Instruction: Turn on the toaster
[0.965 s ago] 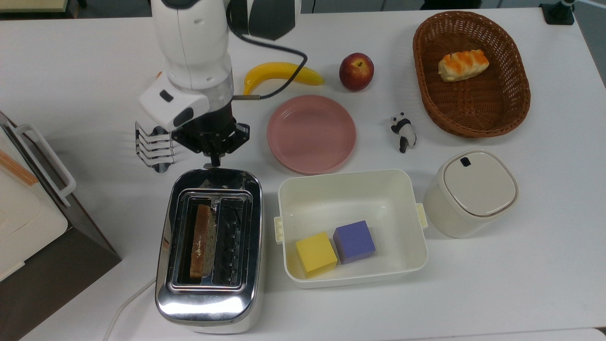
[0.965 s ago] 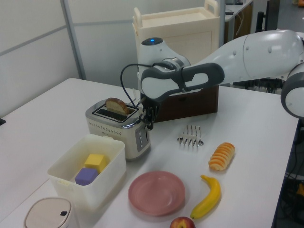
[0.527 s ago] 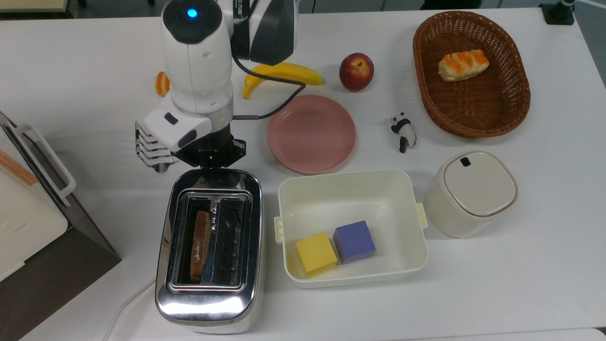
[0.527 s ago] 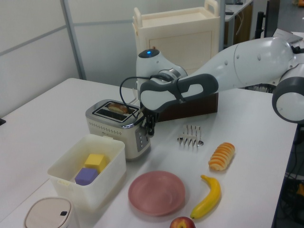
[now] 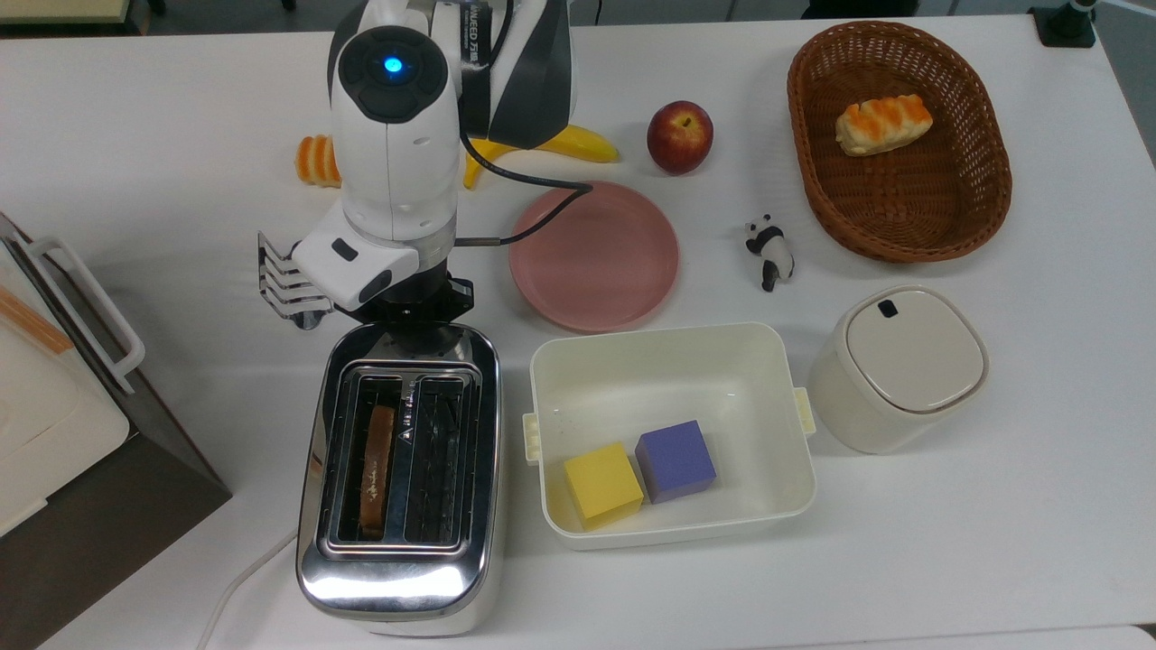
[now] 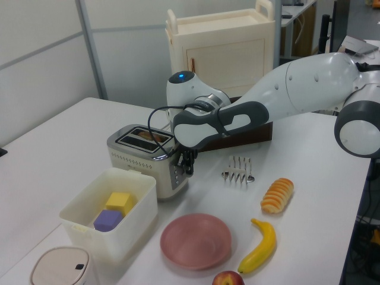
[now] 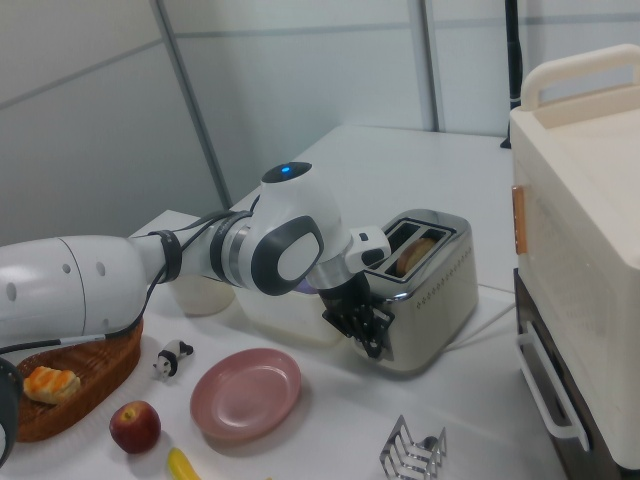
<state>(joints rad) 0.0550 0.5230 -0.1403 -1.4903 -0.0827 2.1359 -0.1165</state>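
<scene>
Pressing the toaster (image 5: 397, 469) lever straight down suits the pincer (image 6: 187, 168); it is shut.

I work over a white tabletop (image 5: 993, 542) under even, soft light. Pale grey wall panels (image 6: 41, 53) split by thin metal strips stand behind it in the left view and the right view. A cream cabinet with a handle (image 7: 590, 250) sits on a dark brown base (image 5: 108, 533) at the top view's left edge. Grey floor (image 5: 1129, 54) shows past the tabletop's far corner.
</scene>
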